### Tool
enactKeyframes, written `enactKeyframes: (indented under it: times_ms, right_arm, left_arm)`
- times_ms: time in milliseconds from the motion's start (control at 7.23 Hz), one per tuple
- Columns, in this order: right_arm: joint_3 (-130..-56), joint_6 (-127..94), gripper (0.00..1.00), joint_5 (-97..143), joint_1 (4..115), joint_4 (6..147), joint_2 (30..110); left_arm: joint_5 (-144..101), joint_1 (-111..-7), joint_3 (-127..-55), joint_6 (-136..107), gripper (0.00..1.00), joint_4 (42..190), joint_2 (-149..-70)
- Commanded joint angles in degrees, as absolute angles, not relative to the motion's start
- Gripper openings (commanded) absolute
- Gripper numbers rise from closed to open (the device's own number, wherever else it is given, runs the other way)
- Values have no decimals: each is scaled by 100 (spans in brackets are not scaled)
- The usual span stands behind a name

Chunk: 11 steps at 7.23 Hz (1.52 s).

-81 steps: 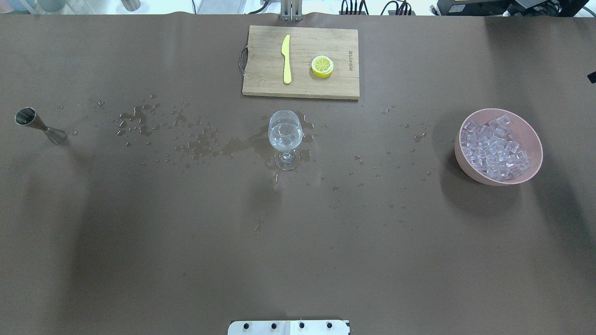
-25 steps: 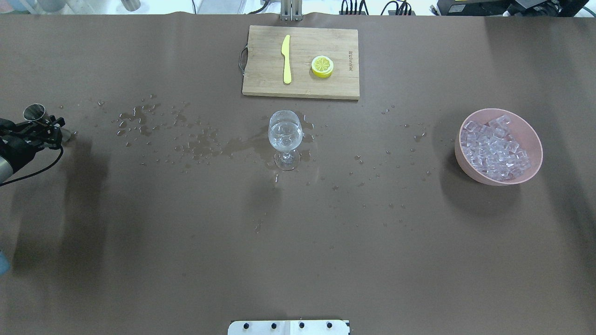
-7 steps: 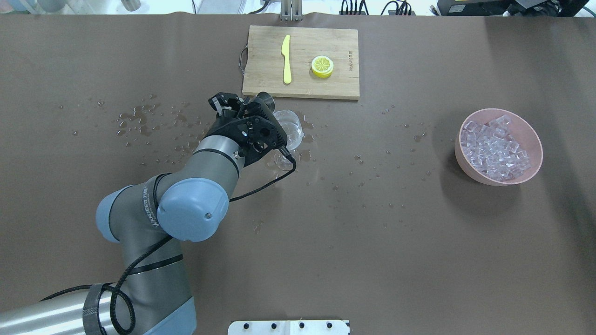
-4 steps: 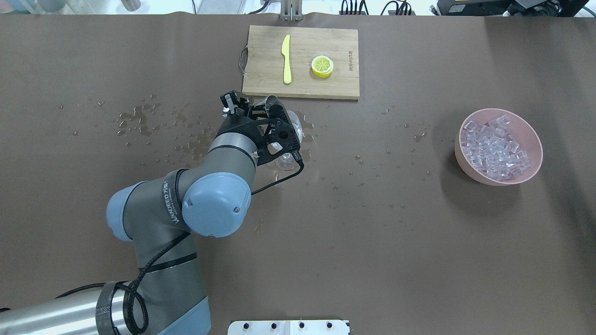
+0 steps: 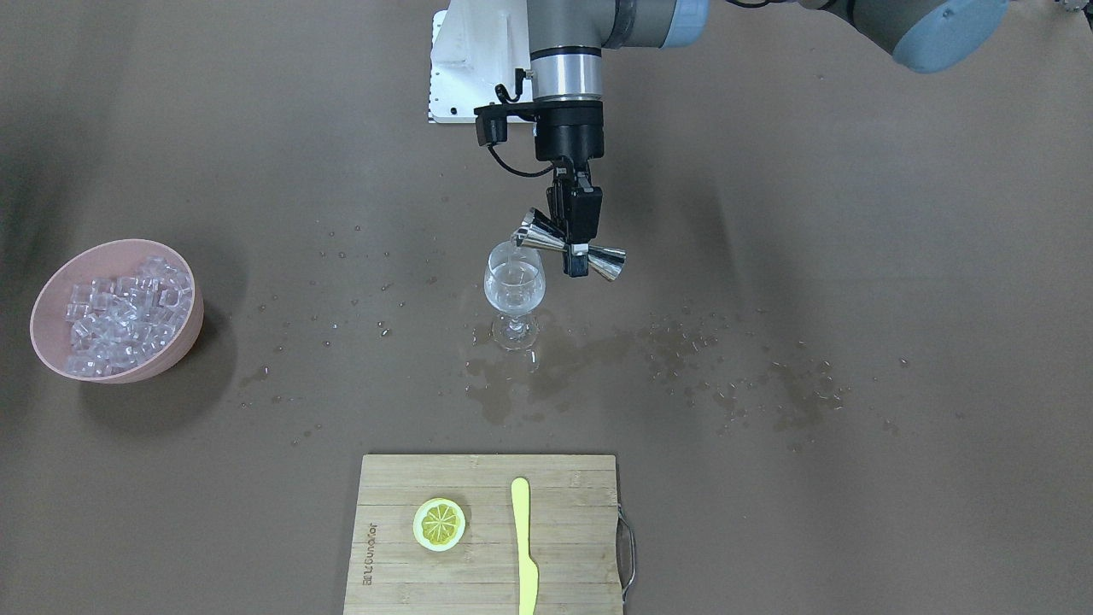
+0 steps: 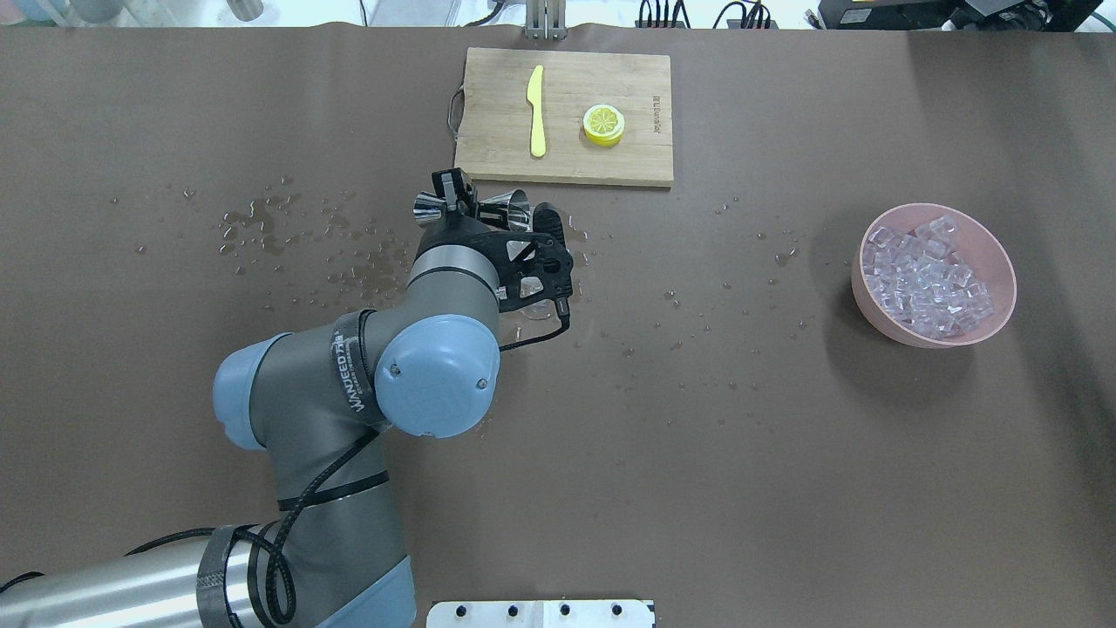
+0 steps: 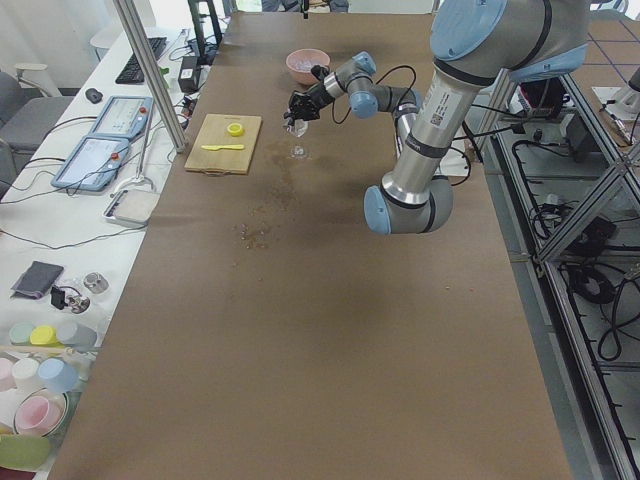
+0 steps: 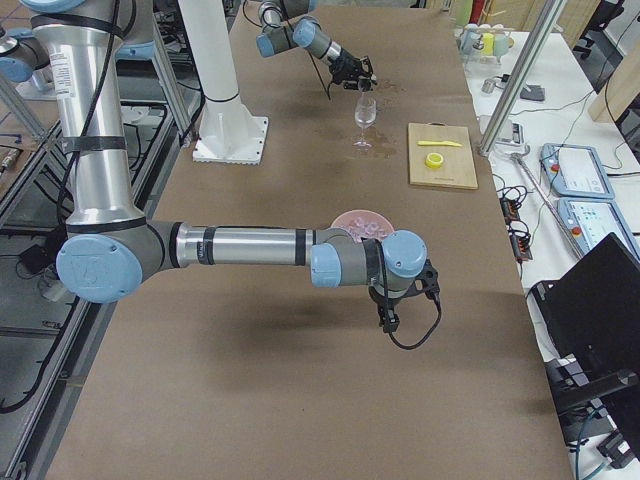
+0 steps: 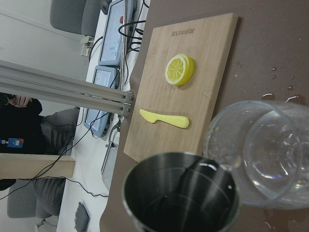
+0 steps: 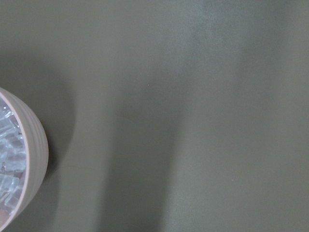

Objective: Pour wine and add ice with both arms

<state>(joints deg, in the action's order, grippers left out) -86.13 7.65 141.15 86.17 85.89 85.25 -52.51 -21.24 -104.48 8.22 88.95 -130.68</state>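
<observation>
At left edge, pink bowl (image 10: 37, 154), only its right side in frame; clear ice (image 10: 7, 145) cubes inside, blurry. Rest is tabletop (image 10: 207, 106) w/ soft shadow bands, the darkest beside the bowl prob. its own.

You have a brown table (image 6: 697, 480) carrying a wine glass (image 5: 513, 289), a pink bowl (image 6: 987, 241), a wooden board (image 6: 567, 166) and scattered wet patches (image 5: 512, 376)

Left arm (image 6: 349, 384) reaching forward, end effector (image 5: 574, 254) clamped, rolled sideways; right arm (image 8: 250, 245) outstretched horizontally.
</observation>
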Motion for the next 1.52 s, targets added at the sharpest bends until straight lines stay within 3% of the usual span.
enactKeyframes:
  times_ms: [0, 415, 1106, 1382]
  right_arm:
    - [-8605, 765, 100, 14115, 8605, 8587, 8525]
    - [-8604, 765, 100, 14115, 8587, 8587, 8525]
    - [-8604, 765, 100, 14124, 8561, 8587, 8508]
    - [-8604, 765, 100, 14115, 8561, 8587, 8482]
  left_arm:
    - [-5256, -2118, -10441, 1167, 0, 8220, -13332]
    - [-5265, -2118, -10415, 1845, 0, 7183, -13789]
    - [-5273, -2144, -10406, 2061, 0, 7425, -13746]
    - [-5265, -2180, -10799, 1479, 0, 8161, -13257]
